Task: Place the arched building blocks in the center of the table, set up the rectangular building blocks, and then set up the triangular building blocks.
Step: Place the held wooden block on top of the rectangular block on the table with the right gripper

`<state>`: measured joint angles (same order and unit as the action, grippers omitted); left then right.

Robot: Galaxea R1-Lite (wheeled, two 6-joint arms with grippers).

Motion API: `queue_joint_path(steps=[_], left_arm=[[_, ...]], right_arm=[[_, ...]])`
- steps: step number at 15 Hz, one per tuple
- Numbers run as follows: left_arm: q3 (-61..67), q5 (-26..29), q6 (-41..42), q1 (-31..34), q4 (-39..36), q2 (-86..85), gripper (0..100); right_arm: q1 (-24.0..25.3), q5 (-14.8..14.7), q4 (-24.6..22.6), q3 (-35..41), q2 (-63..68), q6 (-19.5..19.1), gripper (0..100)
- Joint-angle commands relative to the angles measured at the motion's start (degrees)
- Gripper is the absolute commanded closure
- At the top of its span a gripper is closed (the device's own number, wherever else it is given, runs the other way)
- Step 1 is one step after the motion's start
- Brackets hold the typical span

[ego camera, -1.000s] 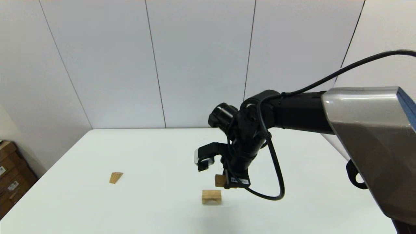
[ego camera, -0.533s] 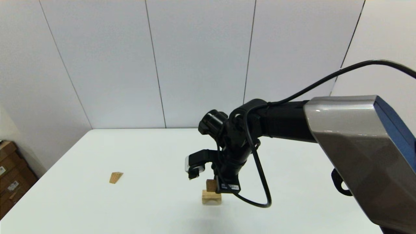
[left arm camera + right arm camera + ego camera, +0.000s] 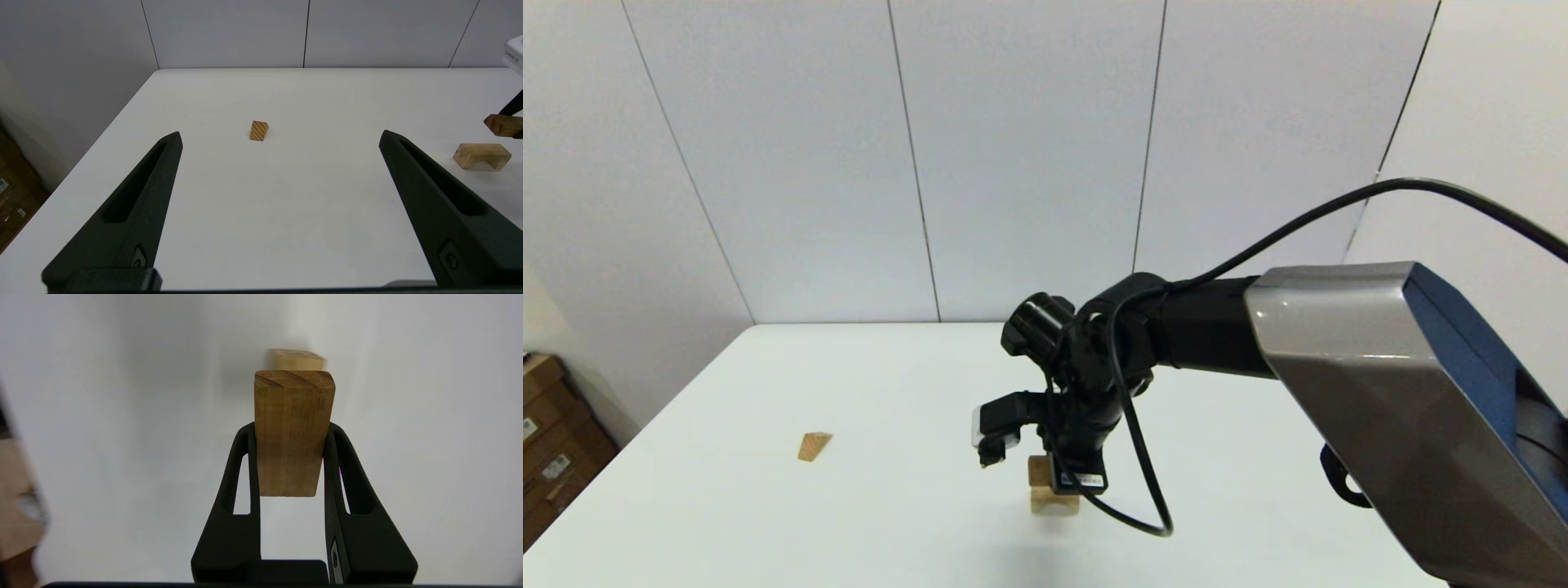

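1. Beyond the left edge of the large plain white counter (image 3: 866, 384), brown cardboard boxes (image 3: 551, 453) sit low against the wall.
2. Toward the counter's left side, the small light-brown wooden triangular wedge block (image 3: 814, 446) lies alone, well apart from the other blocks.
3. Facing that wedge from the near left, the left gripper (image 3: 278, 179) hangs above the counter with its black fingers spread wide and nothing between them.
4. Near the counter's middle, the light-brown wooden arched block (image 3: 1054, 504) rests with its semicircular cut-out facing down.
5. Just above the arch, the small light-brown flat rectangular wooden slab (image 3: 292, 428) is held level; whether it touches the arch cannot be told.
6. Reaching in from the right, the right gripper (image 3: 291, 433) points downward, its fingers clamped on the slab's two sides.
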<state>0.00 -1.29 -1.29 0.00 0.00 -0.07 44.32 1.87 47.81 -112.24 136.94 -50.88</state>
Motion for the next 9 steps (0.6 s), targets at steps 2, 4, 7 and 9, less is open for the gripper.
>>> queue_joint_path(steps=[2, 4, 7, 9], left_arm=[[0.0, 0.0, 0.0, 0.0, 0.0, 0.1, 0], [0.0, 0.0, 0.0, 0.0, 0.0, 0.1, 0], [0.0, 0.0, 0.0, 0.0, 0.0, 0.1, 0], [0.0, 0.0, 0.0, 0.0, 0.0, 0.1, 0]], right_arm=[[0.0, -3.5, -0.4, 0.0, 1.5, -0.5, 100], [-0.1, -3.3, -0.4, 0.0, 1.7, -1.6, 100], [0.2, -3.3, -0.4, -0.1, 2.5, -1.7, 100], [0.2, -3.4, -0.4, -0.1, 2.6, -1.8, 100]])
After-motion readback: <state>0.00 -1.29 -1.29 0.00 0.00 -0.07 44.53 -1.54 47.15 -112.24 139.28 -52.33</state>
